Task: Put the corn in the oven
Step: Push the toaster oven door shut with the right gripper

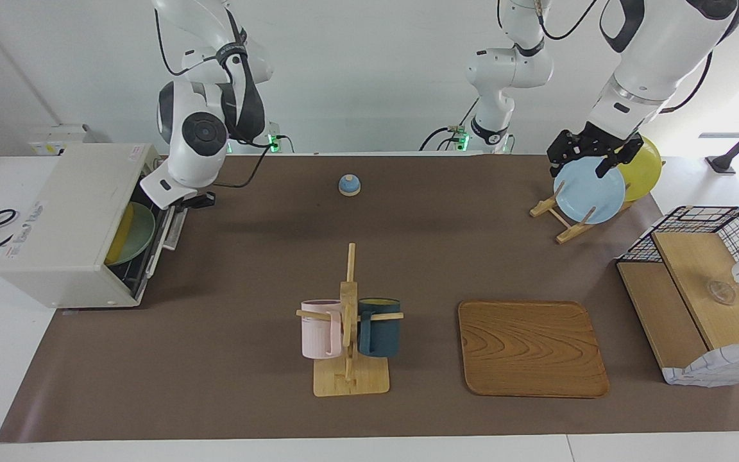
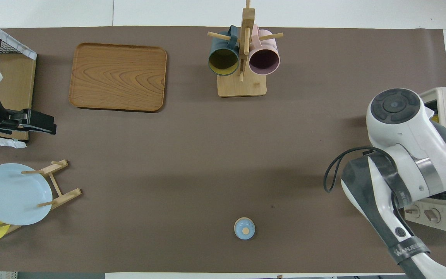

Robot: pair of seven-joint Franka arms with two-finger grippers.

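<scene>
Pressing the closed right hand (image 1: pixel 199 200) against the boxy cream oven (image 1: pixel 68 224) door, nearly shut on the green plate (image 1: pixel 135 234); left hand (image 1: pixel 591 157) spread high to one side of smooth blue plate (image 1: pixel 589 190).

You see a cream-white oven (image 1: pixel 65 218) just under the right gripper (image 1: pixel 199 200), a pale green plate (image 1: pixel 135 234) and a sliver of yellow corn (image 1: pixel 120 237) inside it.

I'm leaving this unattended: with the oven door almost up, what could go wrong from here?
The door stands ajar with the right pincer, shut, at its top edge: it may slip off and the door drop open. The green plate holding the corn sits close to the oven opening; the door may knock its rim.
</scene>
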